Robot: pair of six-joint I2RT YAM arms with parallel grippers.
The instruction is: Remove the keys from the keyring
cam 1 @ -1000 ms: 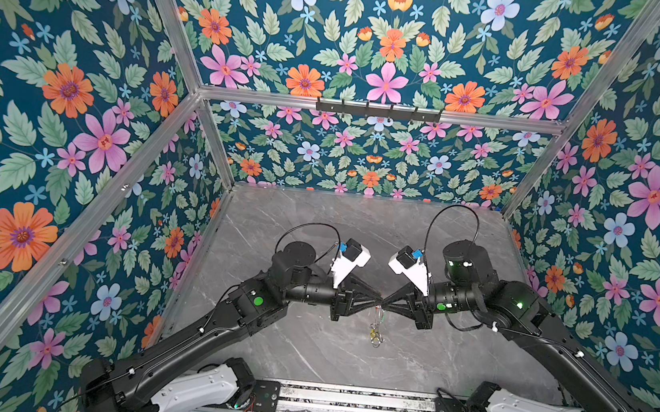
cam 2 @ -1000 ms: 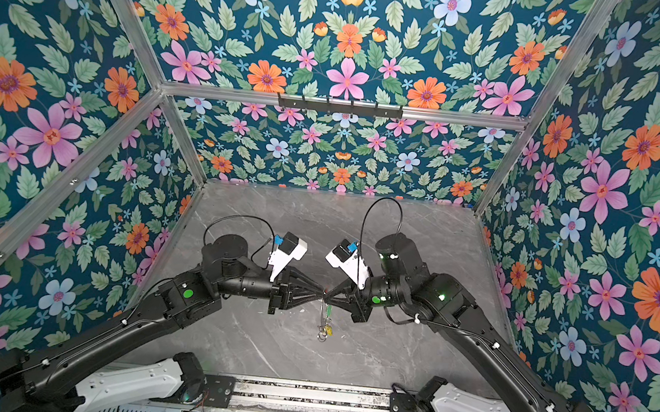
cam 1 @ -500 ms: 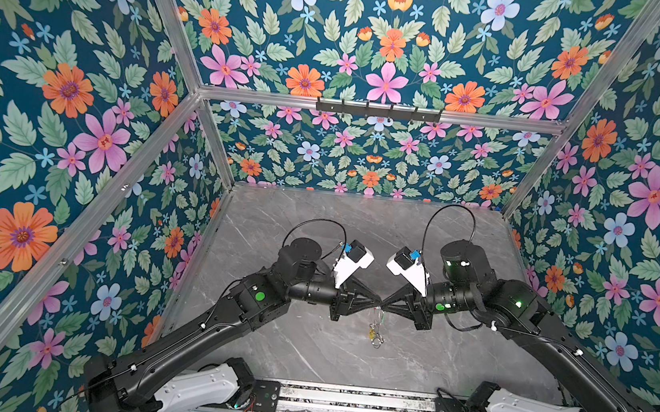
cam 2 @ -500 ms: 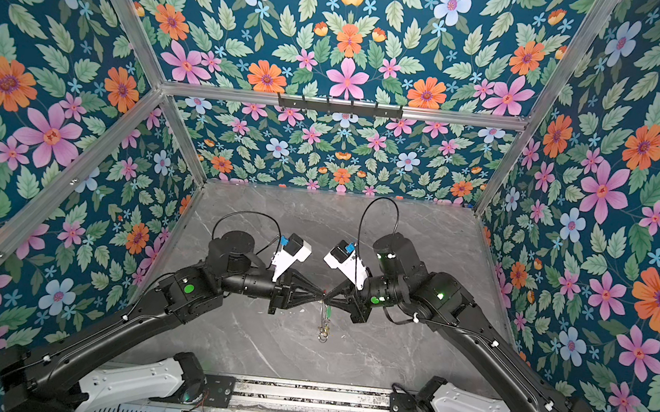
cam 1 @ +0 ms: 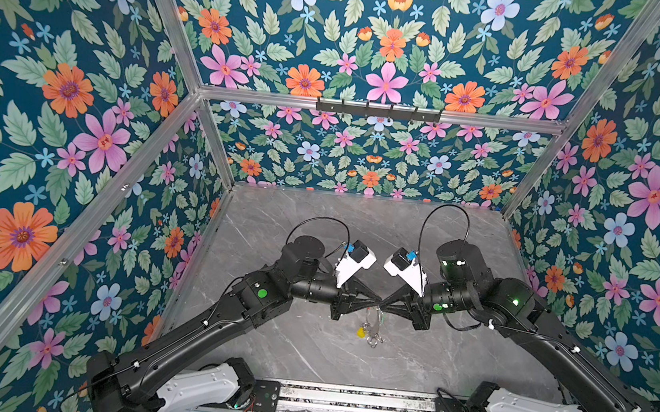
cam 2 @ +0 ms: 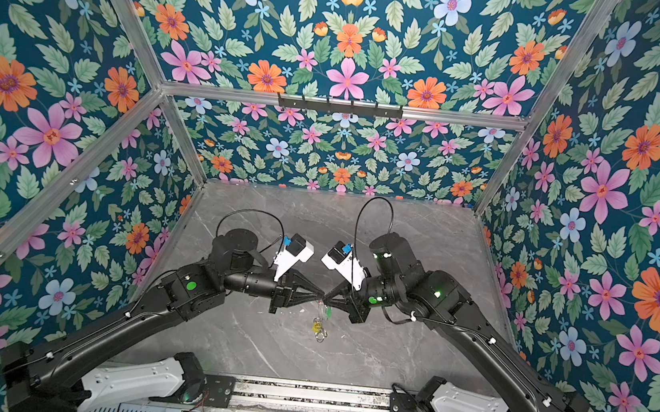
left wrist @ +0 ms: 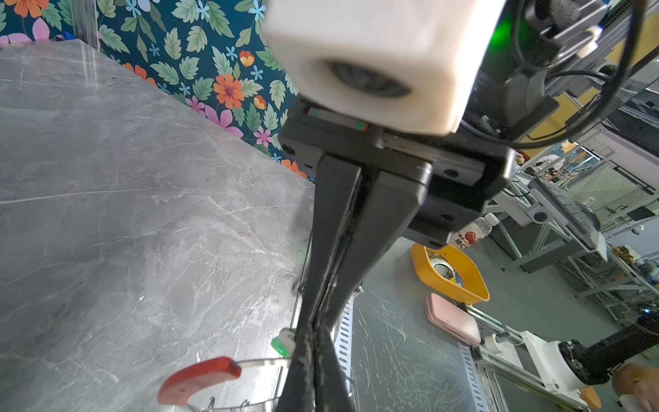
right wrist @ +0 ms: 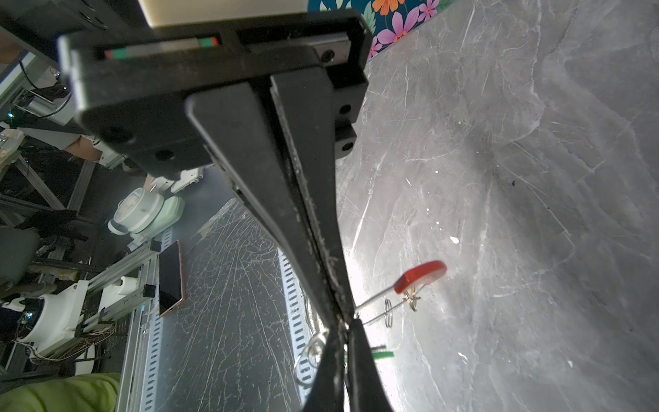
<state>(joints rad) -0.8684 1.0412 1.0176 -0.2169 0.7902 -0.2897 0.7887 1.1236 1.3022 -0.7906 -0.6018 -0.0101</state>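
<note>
Mid-scene, left gripper point(cam 1: 376, 302) and right gripper point(cam 1: 385, 304) meet tip to tip above the surface point(cam 1: 318, 222), both jaws pressed together. Right jaws pinch keyring point(right wrist: 420, 276) wire; what left jaws pinch, cannot tell. Below the tips dangle keys point(cam 1: 361, 332), yellow tag point(cam 2: 315, 326) low, green tag point(left wrist: 281, 344) close beside the tips.

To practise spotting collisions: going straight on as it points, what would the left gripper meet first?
Likely the right gripper: the left gripper points tip to tip at it, both shut, where the thin grey metal keyring with a red sleeve hangs; any gap is unclear.
</note>
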